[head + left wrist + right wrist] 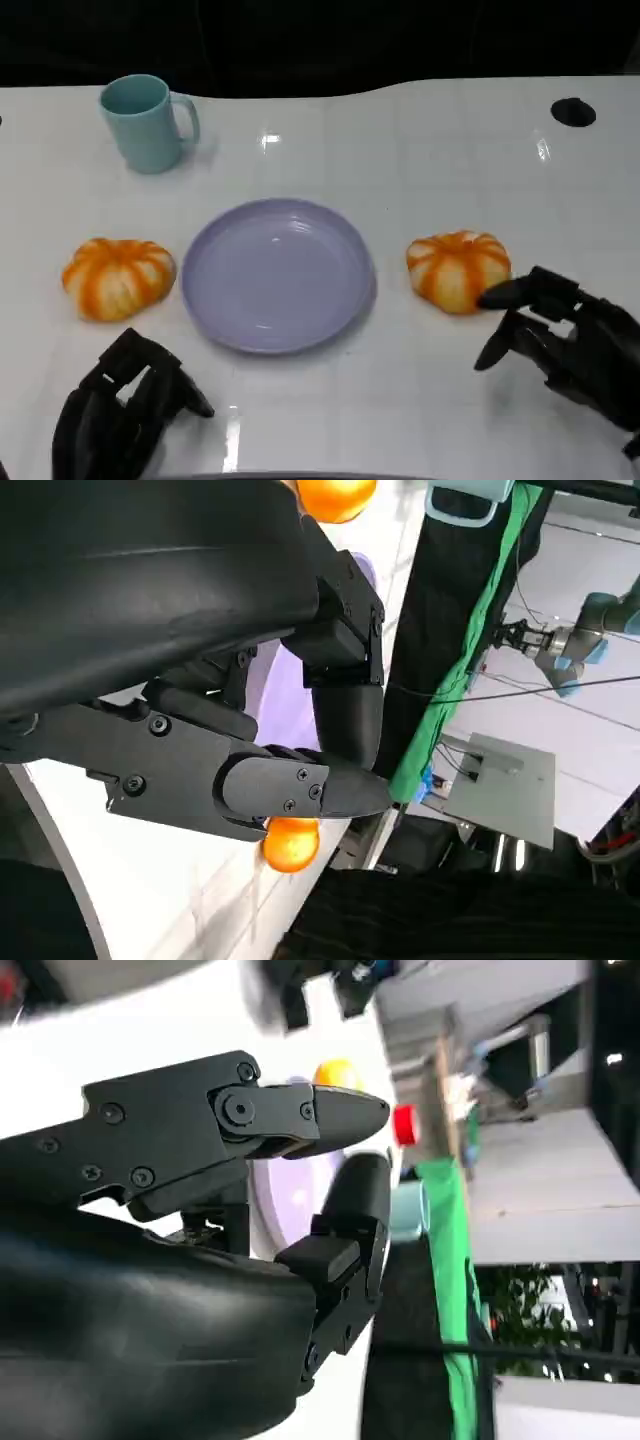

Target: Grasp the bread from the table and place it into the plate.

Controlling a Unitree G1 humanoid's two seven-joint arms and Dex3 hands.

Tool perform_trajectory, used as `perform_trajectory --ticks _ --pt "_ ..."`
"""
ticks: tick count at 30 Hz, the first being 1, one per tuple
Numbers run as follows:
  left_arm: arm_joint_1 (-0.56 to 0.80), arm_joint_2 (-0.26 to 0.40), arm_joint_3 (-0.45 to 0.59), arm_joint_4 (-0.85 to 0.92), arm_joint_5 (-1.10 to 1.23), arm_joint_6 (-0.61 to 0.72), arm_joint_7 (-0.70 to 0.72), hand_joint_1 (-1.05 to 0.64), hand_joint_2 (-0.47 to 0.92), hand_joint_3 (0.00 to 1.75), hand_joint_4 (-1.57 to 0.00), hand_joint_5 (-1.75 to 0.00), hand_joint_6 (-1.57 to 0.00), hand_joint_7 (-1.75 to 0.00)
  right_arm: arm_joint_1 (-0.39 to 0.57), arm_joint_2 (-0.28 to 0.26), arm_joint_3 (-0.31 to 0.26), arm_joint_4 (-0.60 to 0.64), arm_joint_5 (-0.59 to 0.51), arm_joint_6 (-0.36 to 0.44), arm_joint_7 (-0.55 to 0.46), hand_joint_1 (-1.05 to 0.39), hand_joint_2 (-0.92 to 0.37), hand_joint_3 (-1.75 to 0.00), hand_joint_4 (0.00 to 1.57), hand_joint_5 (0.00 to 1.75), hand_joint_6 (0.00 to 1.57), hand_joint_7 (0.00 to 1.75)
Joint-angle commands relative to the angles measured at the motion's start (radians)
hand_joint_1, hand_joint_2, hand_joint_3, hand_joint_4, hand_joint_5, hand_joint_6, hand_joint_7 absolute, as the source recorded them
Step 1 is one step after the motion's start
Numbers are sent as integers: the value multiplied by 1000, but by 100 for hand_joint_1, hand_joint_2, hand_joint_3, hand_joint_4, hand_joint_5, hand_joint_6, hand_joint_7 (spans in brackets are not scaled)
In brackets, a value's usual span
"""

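White worktop (420, 150) seen from the head camera. A lavender plate (277, 272) lies at centre, flanked by two orange-and-white striped breads: one (118, 277) to its left, one (458, 269) to its right, both resting on the worktop outside the plate. The right hand (565, 340), fingers (515, 292) spread and holding nothing, sits just beside the right bread. The left hand (120, 405) rests low, fingers closed, empty. A teal mug (147, 122) stands at far left.
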Motion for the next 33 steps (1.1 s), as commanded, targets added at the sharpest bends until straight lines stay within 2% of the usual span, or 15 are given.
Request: perform_trajectory --ticks 1,2,5,10,17,20,24,28,33 --pt "5 20 3 -10 -1 0 4 -57 92 26 -63 -175 -52 -147 -19 -56 7 -23 -92 -141 -75 -47 -92 -23 49 68 53 18" --pt "3 20 3 -6 -1 -7 -1 -57 92 27 -63 -175 -52 -148 -20 -64 9 -24 -106 -163 -86 -44 -92 -20 48 51 53 11" --pt "1 19 7 -1 -5 -9 -5 -57 92 27 -63 -175 -52 -148 -34 -86 20 0 -162 -234 -133 -43 -92 -14 47 35 52 5" --pt "5 20 2 -9 0 -5 2 -58 92 26 -64 -175 -53 -148 -51 -145 52 22 -323 -334 -265 -50 -92 -11 44 26 48 1" --pt "10 21 -2 -22 2 12 15 -58 92 24 -63 -175 -53 -148 -77 -238 106 48 -550 -454 -451 -54 -92 -6 33 13 36 0" --pt "5 23 2 -12 -3 7 6 -58 92 24 -63 -175 -52 -149 -76 -284 141 10 -702 -451 -560 -57 -92 -6 27 8 31 0" --pt "4 23 2 -11 -3 7 5 -58 92 24 -63 -175 -52 -149 -76 -304 171 4 -747 -444 -623 -59 -92 -7 25 6 29 0" --pt "-1 25 3 -3 -8 16 -1 -58 92 24 -62 -175 -52 -148 -87 -342 238 -74 -983 -379 -773 -54 -88 -4 19 3 27 0" --pt "-2 20 2 2 -3 -1 0 -57 92 26 -62 -175 -53 -147 -98 -362 304 -105 -1107 -306 -875 -49 -87 -1 15 0 25 0"
